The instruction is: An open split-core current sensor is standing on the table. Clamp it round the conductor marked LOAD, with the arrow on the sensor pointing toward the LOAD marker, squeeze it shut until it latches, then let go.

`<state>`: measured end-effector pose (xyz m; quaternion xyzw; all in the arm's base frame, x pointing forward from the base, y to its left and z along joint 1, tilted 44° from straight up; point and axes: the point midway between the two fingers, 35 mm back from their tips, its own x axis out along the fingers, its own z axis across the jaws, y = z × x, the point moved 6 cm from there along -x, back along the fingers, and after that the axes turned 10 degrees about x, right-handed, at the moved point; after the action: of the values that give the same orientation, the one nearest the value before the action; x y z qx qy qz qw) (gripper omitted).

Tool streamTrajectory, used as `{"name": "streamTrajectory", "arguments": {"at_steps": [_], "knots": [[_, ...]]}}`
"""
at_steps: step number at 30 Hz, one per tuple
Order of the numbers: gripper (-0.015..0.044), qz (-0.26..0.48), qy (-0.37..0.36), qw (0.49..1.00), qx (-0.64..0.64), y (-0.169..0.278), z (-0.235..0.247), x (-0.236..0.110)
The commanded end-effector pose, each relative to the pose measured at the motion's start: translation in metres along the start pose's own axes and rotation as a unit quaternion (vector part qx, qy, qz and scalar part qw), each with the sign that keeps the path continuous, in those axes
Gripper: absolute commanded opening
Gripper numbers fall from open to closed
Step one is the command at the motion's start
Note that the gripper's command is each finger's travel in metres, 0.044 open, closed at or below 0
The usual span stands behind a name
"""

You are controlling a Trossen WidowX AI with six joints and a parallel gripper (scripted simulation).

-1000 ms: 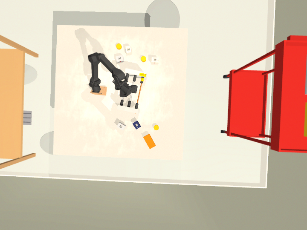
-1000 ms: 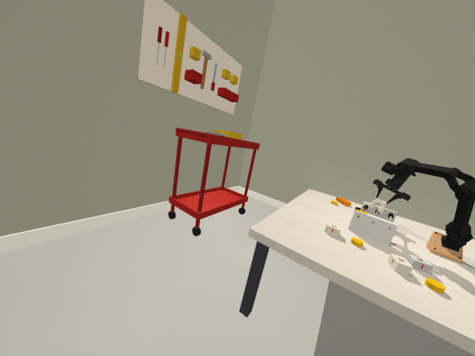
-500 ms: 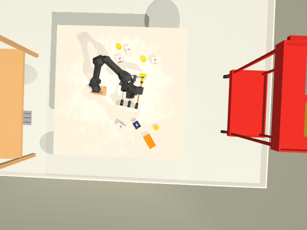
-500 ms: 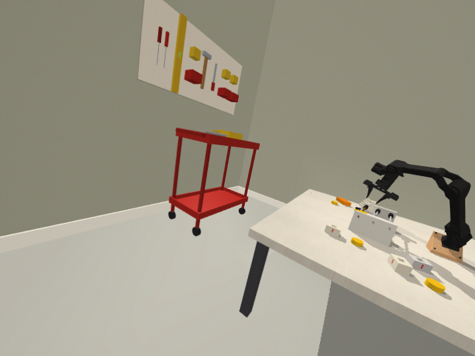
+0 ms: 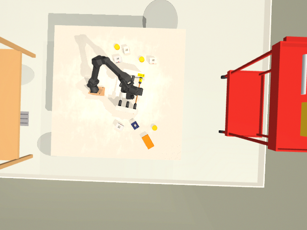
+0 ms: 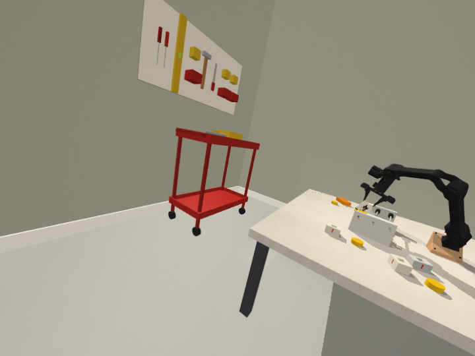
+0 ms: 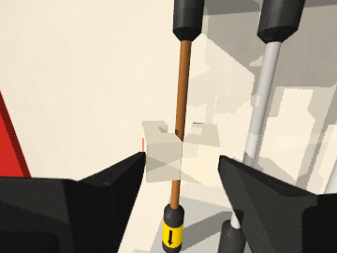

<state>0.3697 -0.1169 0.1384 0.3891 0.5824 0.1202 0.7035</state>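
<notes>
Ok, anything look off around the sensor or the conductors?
Nothing stands out. The hand is shut on the sensor, which is still open above the orange conductor; the grey conductor beside it is straight and untouched.

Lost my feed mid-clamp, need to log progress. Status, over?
Gripper shut on the sensor. Sensor is still open above the orange conductor, not yet released. Grey conductor alongside, apart from the fingers; nothing in the way.

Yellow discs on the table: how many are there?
3. One at the far edge by a white box, one right of it, one near the orange block. The arm might hide more.
</notes>
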Motion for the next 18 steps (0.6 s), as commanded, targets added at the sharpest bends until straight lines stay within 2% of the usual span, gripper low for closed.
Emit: {"name": "streamTrajectory", "arguments": {"at_steps": [1,13,18], "knots": [[0.0,0.003,0.001,1.0,0.003,0.0,-0.001,0.008],[0.0,0.004,0.0,1.0,0.003,0.0,-0.002,0.026],[0.0,0.001,0.0,1.0,0.0,0.001,-0.001,0.021]]}}
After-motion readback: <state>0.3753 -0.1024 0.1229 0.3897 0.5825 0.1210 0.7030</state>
